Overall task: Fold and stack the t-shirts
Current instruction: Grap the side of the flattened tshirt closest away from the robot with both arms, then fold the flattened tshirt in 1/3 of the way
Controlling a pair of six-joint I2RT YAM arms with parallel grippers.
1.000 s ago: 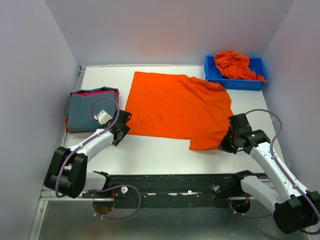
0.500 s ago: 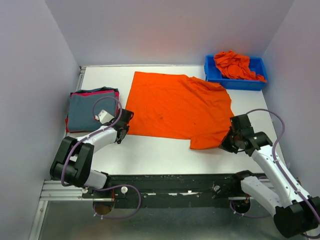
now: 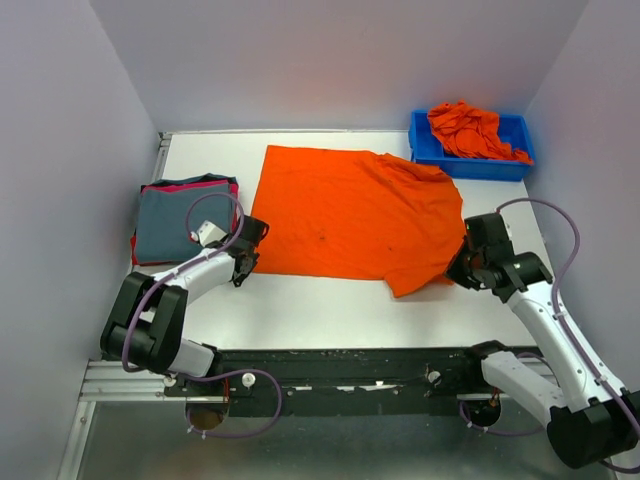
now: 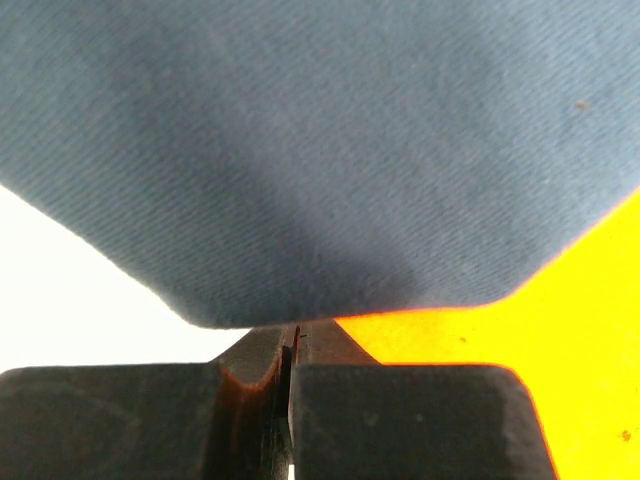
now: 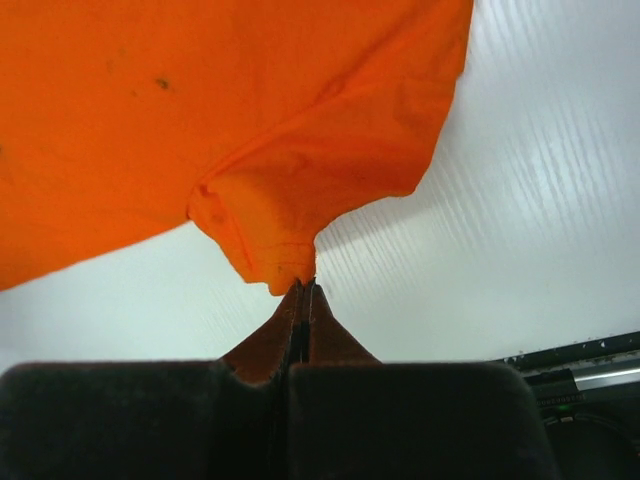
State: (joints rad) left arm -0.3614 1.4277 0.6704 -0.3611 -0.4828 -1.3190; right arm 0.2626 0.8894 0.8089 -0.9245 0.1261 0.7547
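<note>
At the near edge of the bench (image 3: 330,305) a black rail (image 3: 350,368) is seen, with both arm bases set along it. Just beyond it on the right, the right hand (image 5: 303,297) is closed on the near right corner of the orange t-shirt (image 3: 350,215). In the right wrist view the fingers are pressed flat together. A small peak of orange cloth is pinched at their tips and held up clear of the white surface, with the hem sagging away on either side.

On the left, the left hand (image 4: 292,345) is set low at the near left corner of the same shirt, just beside the near right corner of a folded stack. Its fingers are likewise shut, with only a thin seam between them. A wedge of orange cloth is seen running in to their tips, so that corner is taken as gripped, though the contact itself is hidden by the fingers.

The orange t-shirt is spread wide over the middle of the bench. It is mostly flat, with wrinkles gathered along its right side. To its left, toward the left edge, the grey-blue t-shirt (image 3: 175,222) is laid folded on top of the red-pink t-shirt (image 3: 180,185), of which only a narrow border is shown.

At the far right corner a blue bin (image 3: 470,166) is placed near the far right part of the spread shirt. Crumpled orange t-shirts (image 3: 465,128) are heaped in it.
</note>
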